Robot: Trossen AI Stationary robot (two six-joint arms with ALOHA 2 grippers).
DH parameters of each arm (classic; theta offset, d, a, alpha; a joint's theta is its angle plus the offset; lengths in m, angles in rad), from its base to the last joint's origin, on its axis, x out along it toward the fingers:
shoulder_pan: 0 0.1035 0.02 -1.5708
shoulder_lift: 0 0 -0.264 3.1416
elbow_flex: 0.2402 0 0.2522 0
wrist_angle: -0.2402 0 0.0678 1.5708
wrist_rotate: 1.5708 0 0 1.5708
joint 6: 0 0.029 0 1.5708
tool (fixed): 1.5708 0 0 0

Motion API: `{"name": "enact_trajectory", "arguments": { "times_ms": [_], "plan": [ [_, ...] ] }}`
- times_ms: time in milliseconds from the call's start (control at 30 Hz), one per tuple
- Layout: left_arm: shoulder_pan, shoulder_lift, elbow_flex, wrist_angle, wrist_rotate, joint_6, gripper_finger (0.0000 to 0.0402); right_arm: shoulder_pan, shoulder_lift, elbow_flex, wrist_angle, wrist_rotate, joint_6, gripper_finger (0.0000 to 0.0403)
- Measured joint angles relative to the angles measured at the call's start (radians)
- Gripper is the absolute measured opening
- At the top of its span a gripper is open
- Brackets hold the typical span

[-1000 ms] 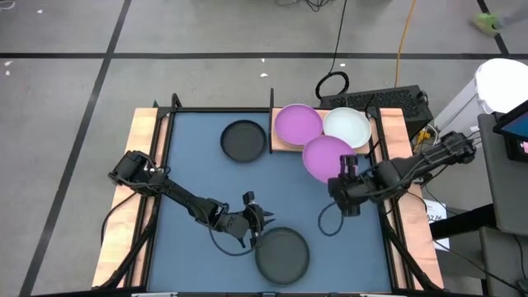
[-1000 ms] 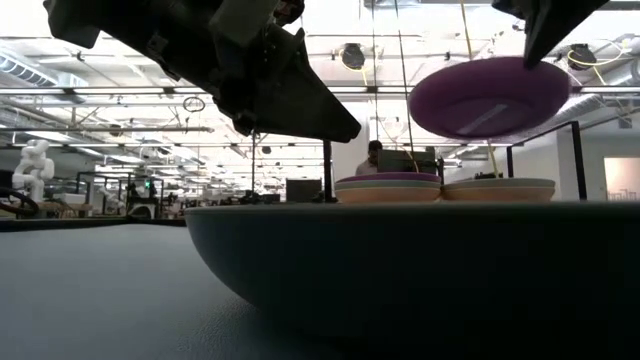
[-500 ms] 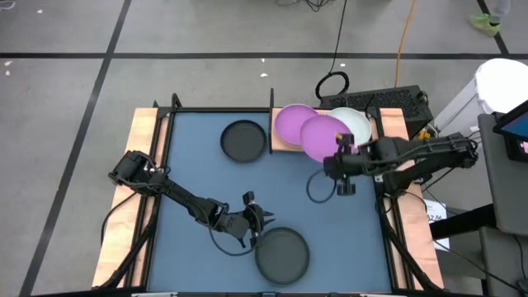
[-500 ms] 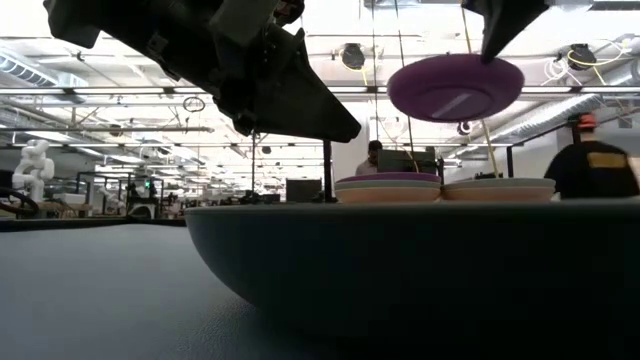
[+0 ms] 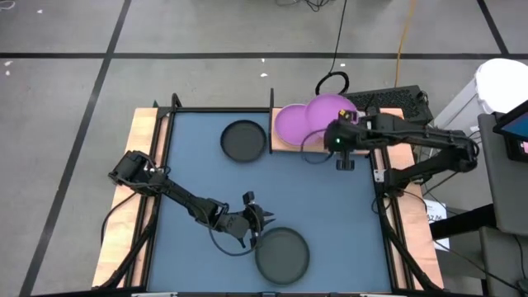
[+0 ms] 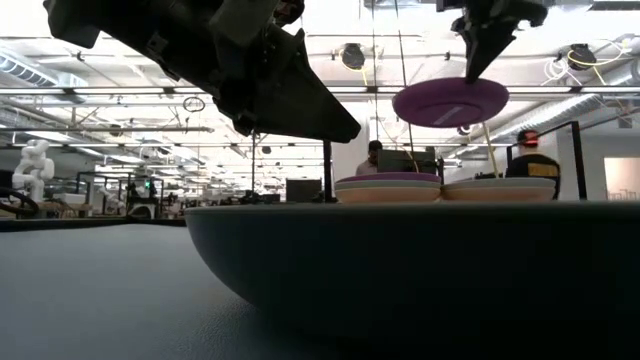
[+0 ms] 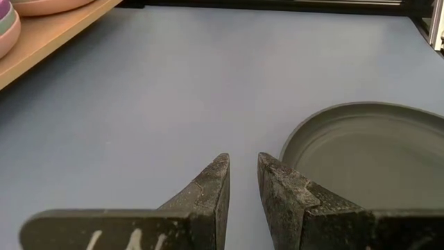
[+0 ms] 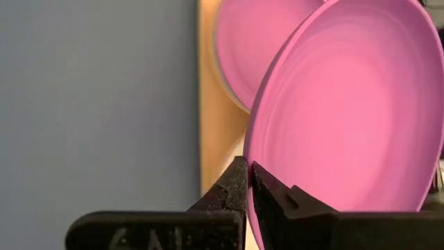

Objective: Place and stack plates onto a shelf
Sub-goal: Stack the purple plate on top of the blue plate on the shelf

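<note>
Overhead illumination is even and bright in the high view, casting only soft shadows on the tabletop point(image 5: 198, 177), while the low view is backlit by ceiling lights, rendering the near black plate point(image 6: 420, 270) a dim, defocused mass; both wrist views show the fingers point(image 7: 208, 191) slightly blurred.

Held purple plate point(image 5: 330, 110) under the right claw point(image 5: 337, 142) hides the stack beneath; near black plate point(image 6: 420, 275) cut off by the low view's edges.

Black plates point(image 5: 243, 140) on blue mat point(image 5: 198, 165)
</note>
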Motion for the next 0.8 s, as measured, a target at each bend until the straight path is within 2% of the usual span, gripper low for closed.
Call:
{"name": "enact_trajectory", "arguments": {
  "times_ms": [300,800],
  "plan": [
    [-0.012,0.0,0.0,-0.006,0.0,-0.001,0.0081,-0.139,-0.001,-0.05,0.04,-0.051,-0.014,0.0],
    [-0.012,0.0,0.0,-0.019,0.0,-0.005,0.0081,-0.238,-0.013,-0.248,0.124,-0.051,-0.004,0.0]
  ]
}}
